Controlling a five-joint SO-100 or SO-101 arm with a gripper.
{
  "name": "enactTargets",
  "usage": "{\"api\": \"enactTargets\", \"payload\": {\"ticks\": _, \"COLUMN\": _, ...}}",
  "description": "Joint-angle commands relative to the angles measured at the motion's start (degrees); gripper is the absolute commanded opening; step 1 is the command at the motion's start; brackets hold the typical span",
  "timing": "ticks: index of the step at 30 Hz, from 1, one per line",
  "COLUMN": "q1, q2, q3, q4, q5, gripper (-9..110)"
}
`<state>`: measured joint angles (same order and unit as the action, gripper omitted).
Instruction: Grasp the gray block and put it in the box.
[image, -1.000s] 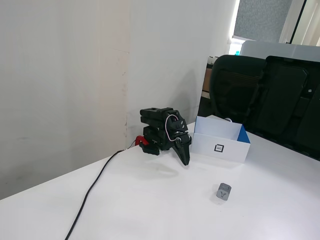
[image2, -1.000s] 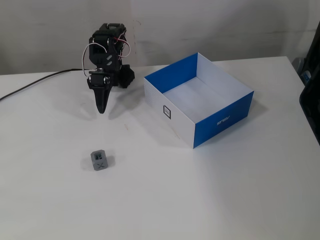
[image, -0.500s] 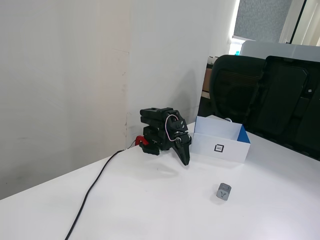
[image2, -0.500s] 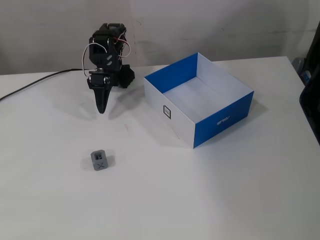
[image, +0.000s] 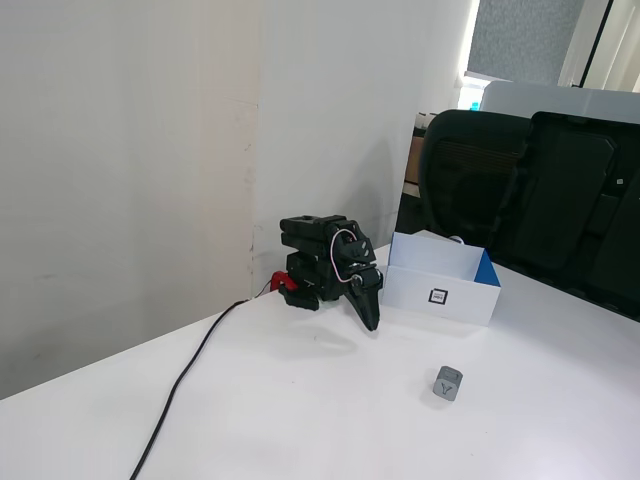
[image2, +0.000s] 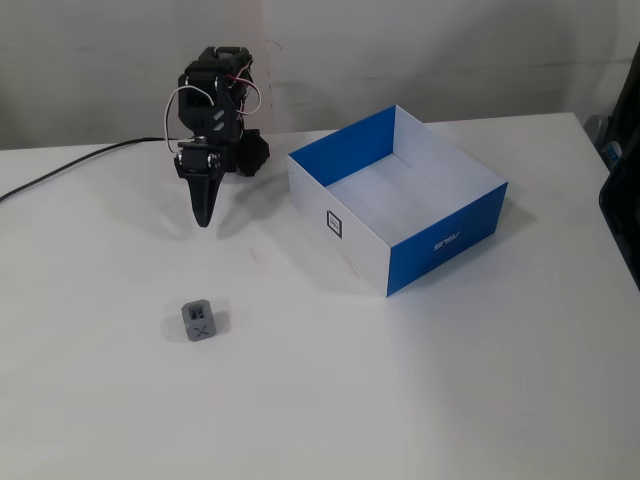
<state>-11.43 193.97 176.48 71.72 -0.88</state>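
The gray block (image2: 200, 320) (image: 448, 383) rests alone on the white table, a dark mark on its facing side. The box (image2: 443, 243) (image: 441, 295) stands empty, white with a blue side and a small black square mark on its front. My black arm is folded at the back of the table. Its gripper (image2: 204, 219) (image: 372, 323) points down at the tabletop, fingers together and holding nothing. In a fixed view the block lies well in front of the fingertips, and the box is to their right.
A black cable (image2: 70, 168) (image: 185, 382) runs from the arm's base across the table (image2: 400, 400). A red clamp (image: 283, 283) sits at the base. A white wall (image: 130, 150) stands behind the arm, and black office chairs (image: 520, 190) are beyond the far edge.
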Motion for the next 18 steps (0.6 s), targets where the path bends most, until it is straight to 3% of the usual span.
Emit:
{"api": "enactTargets", "payload": {"ticks": 1, "q1": 0.3, "q2": 0.5, "q3": 0.5, "q4": -0.5, "q5": 0.2, "gripper": 0}}
{"api": "enactTargets", "payload": {"ticks": 18, "q1": 0.6, "q2": 0.5, "q3": 0.5, "q4": -0.5, "q5": 0.2, "gripper": 0}}
